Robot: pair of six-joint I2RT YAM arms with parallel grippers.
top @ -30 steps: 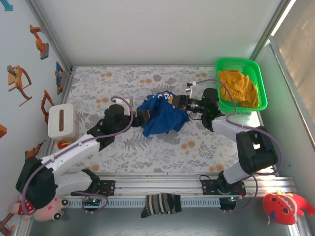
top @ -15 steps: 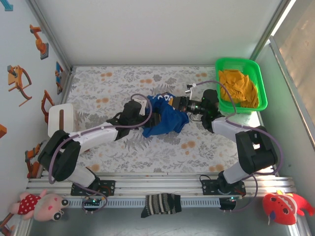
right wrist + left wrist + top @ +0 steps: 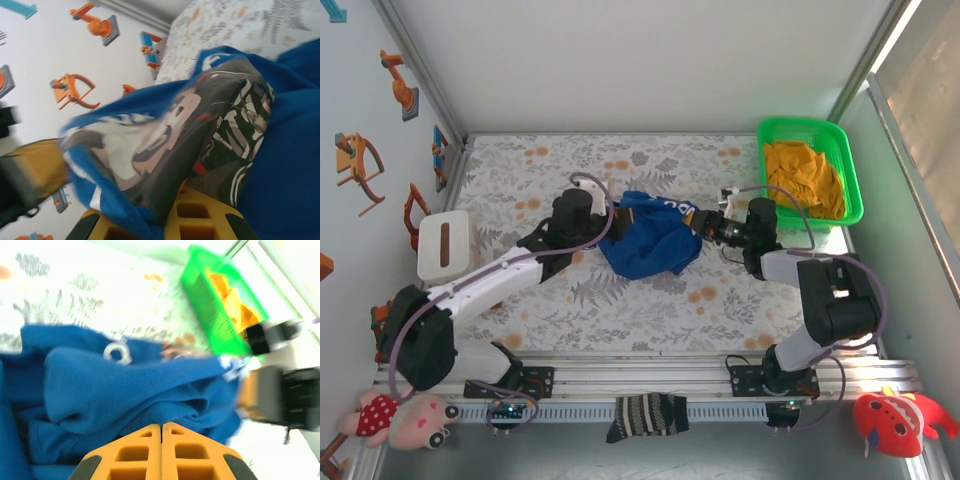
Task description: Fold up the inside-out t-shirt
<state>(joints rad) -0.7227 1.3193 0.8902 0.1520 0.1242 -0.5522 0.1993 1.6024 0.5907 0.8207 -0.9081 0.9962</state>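
From above, the shirt [image 3: 645,245] lies bunched in a blue heap in the middle of the table [image 3: 620,160], well apart from the green basket [image 3: 800,125] in the far right corner; the left claw [image 3: 608,217] meets its upper left edge and the right claw [image 3: 696,220] its upper right edge, so the two arms face each other across the heap. At the left wrist, the left claw's [image 3: 161,429] orange fingers are pressed flat together, their tips against a thick blue fold; whether any cloth is nipped between them I cannot tell. At the right wrist, the right claw [image 3: 165,212] is clamped on the shirt [image 3: 280,150]; a flap with a dark printed face drapes over its fingers and runs down between them. The step in hand looks like taking two edges to spread the crumpled shirt flat, before any fold; next, I judge, the arms should draw apart and lift gently, but only if the left grip proves real; otherwise that claw needs to reopen and bite deeper.
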